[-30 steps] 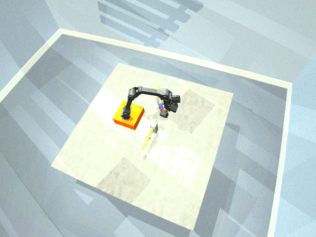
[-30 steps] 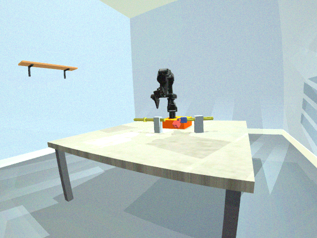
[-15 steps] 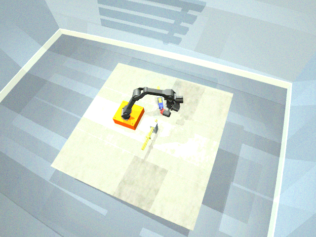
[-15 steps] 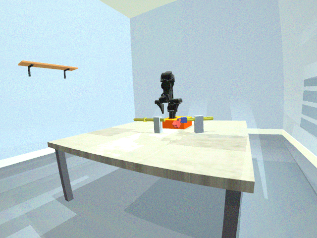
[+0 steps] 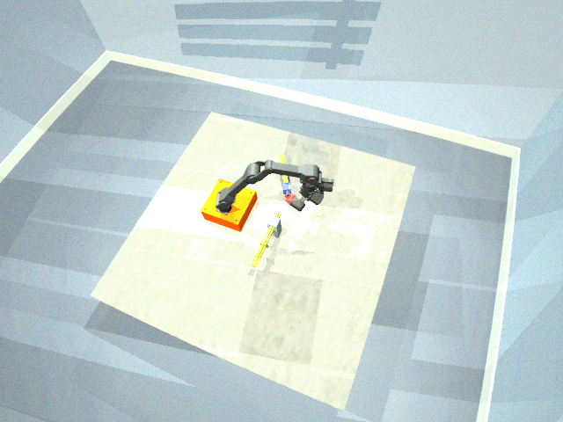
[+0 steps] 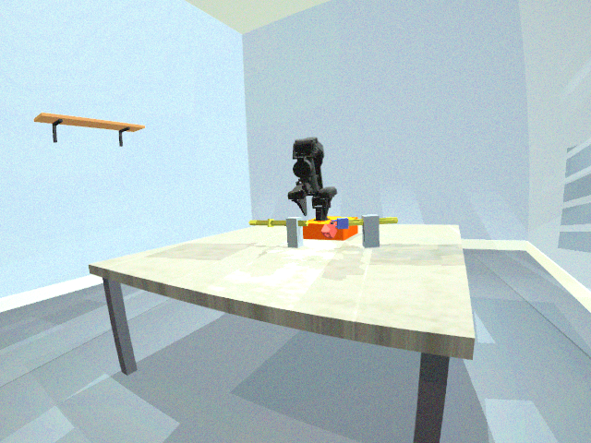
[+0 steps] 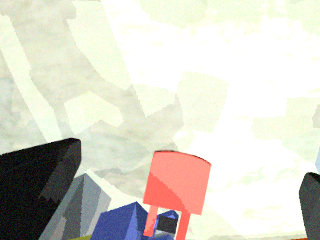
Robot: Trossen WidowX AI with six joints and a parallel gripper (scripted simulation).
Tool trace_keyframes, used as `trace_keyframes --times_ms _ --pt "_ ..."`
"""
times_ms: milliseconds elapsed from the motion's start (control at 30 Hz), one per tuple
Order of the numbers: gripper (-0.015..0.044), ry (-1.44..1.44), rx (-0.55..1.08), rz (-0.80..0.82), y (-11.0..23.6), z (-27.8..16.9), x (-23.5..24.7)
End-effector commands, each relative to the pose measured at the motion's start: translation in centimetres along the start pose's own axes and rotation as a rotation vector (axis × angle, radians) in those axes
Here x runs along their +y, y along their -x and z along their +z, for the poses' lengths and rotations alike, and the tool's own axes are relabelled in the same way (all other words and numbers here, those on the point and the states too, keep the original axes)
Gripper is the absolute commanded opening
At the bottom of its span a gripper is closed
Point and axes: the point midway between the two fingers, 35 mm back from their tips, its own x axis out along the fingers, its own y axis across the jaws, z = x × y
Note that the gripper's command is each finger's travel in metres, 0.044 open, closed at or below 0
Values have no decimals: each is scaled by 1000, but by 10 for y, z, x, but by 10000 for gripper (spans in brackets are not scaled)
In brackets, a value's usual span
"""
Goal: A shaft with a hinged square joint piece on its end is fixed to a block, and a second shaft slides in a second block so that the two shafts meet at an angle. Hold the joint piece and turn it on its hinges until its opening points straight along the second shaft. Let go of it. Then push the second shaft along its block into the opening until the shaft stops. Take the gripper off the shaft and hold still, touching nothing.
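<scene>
The red joint piece (image 5: 289,198) (image 6: 329,231) (image 7: 177,182) hangs tilted downward from the blue hinge part (image 5: 286,187) (image 6: 342,222) (image 7: 119,224) on the first shaft (image 5: 282,158) (image 6: 389,220). Its opening does not line up with the second shaft. The first shaft's grey block (image 6: 370,232) (image 7: 82,206) is largely hidden by the arm in the top view. The yellow second shaft (image 5: 260,253) (image 6: 259,222) runs through its grey block (image 5: 275,226) (image 6: 294,233), its near end short of the red piece. My gripper (image 5: 306,202) (image 7: 195,170) is open and empty, above the red piece, which appears between the fingers in the wrist view.
The arm stands on an orange base box (image 5: 221,220) (image 6: 329,233), beside the shafts. Both shafts and blocks stand on the pale table (image 5: 181,281) (image 6: 267,281). A stub collar (image 5: 264,243) (image 6: 271,222) sits on the second shaft. A wooden shelf (image 6: 90,122) is on the wall.
</scene>
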Motion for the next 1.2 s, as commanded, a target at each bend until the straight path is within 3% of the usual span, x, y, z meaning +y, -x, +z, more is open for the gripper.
trace_keyframes --times_ms 0,233,733,1167 --pt "440 -58 54 5 -5 3 0" --pt "440 -67 61 6 -9 5 0" --pt "440 -67 62 6 -81 20 0" --pt "440 -67 64 6 -86 1 3"
